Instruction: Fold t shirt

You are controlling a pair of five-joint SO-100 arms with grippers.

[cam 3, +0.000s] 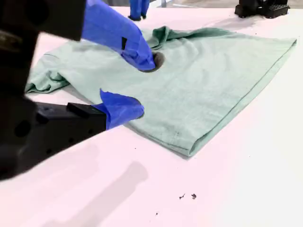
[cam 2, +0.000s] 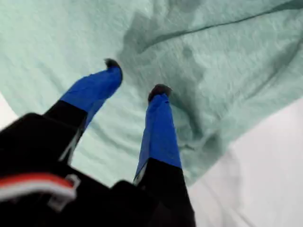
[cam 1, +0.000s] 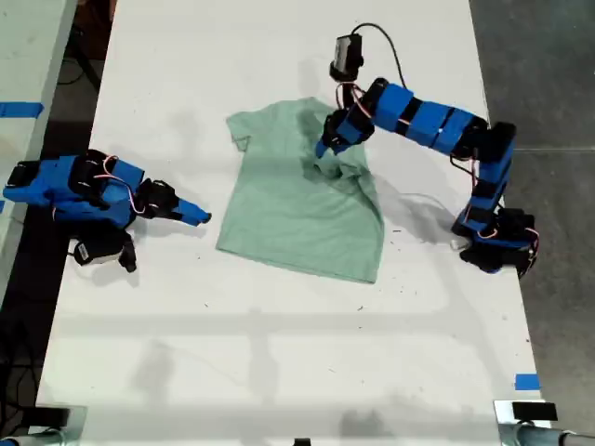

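The pale mint t shirt (cam 1: 288, 214) lies mostly flat in the middle of the white table (cam 1: 279, 372). Its sleeve on the exterior view's right is bunched up under my first gripper (cam 1: 327, 149). In the first wrist view that gripper (cam 2: 136, 78) is open, with both fingertips (cam 2: 159, 91) above the rumpled cloth (cam 2: 227, 56) and nothing pinched between them. My second gripper (cam 1: 199, 216) rests low at the exterior view's left, short of the shirt's edge. It (cam 3: 142, 87) is open and empty, with the shirt (cam 3: 213, 80) lying beyond its tips.
The first arm's base (cam 1: 493, 243) stands near the table edge at the exterior view's right. A blue tape mark (cam 1: 526, 381) sits at that view's lower right corner. Another table with blue tape (cam 1: 19, 109) adjoins at the exterior view's left. Small dark specks (cam 3: 187, 196) dot the tabletop.
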